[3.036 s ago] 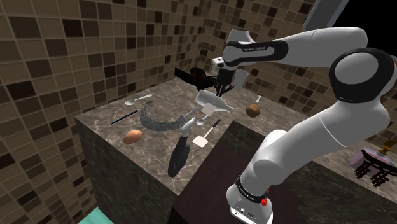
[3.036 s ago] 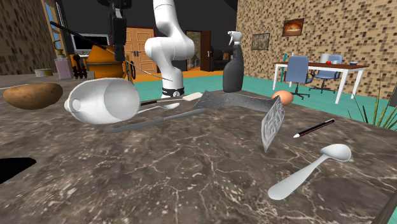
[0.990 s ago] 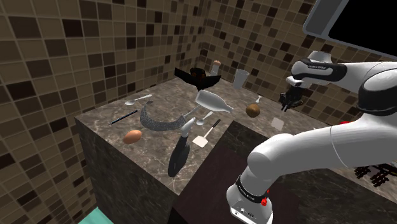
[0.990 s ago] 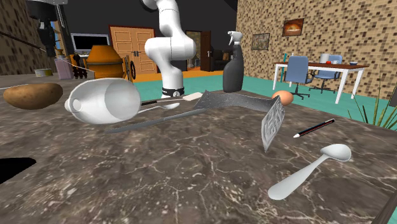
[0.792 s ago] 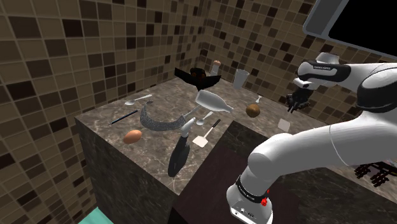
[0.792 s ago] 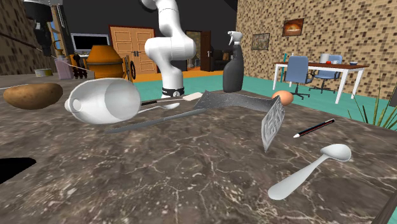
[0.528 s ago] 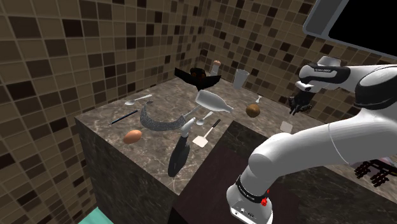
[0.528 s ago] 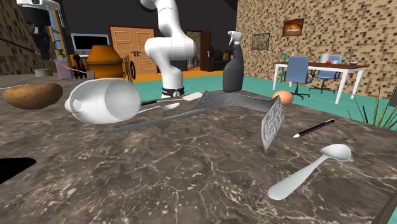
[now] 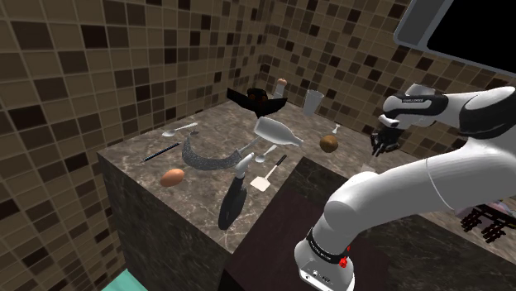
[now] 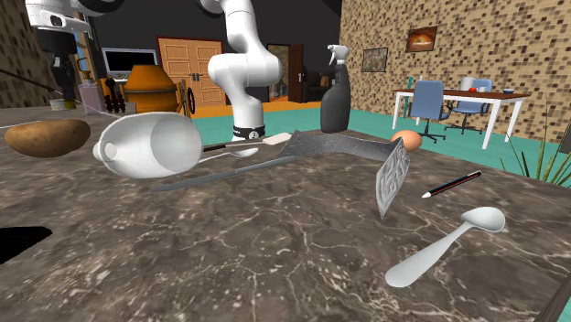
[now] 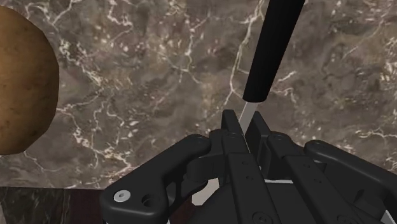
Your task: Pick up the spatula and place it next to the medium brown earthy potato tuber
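My gripper (image 9: 380, 146) hangs to the right of the brown potato (image 9: 329, 142) in the shoulder view, near the counter's edge. It is shut on the thin metal shank of a spatula (image 11: 270, 44). In the wrist view the gripper (image 11: 245, 125) clasps that shank, and the black handle points away over the marble. The potato (image 11: 19, 83) lies off to one side of the gripper, apart from the spatula. In the second exterior view the gripper (image 10: 62, 73) is high above the potato (image 10: 46, 135).
A second spatula (image 9: 268, 175) lies by the counter's near edge. A white bottle (image 9: 277, 132) lies on its side, with a spray bottle (image 10: 336, 91), an egg (image 9: 173, 176), a spoon (image 10: 448, 242), a pencil (image 10: 453, 185) and a grey mesh piece (image 9: 203, 159) around it.
The arm has swung from above the middle of the counter to the right of the potato. In the last second the gripper dropped slightly, still holding the spatula.
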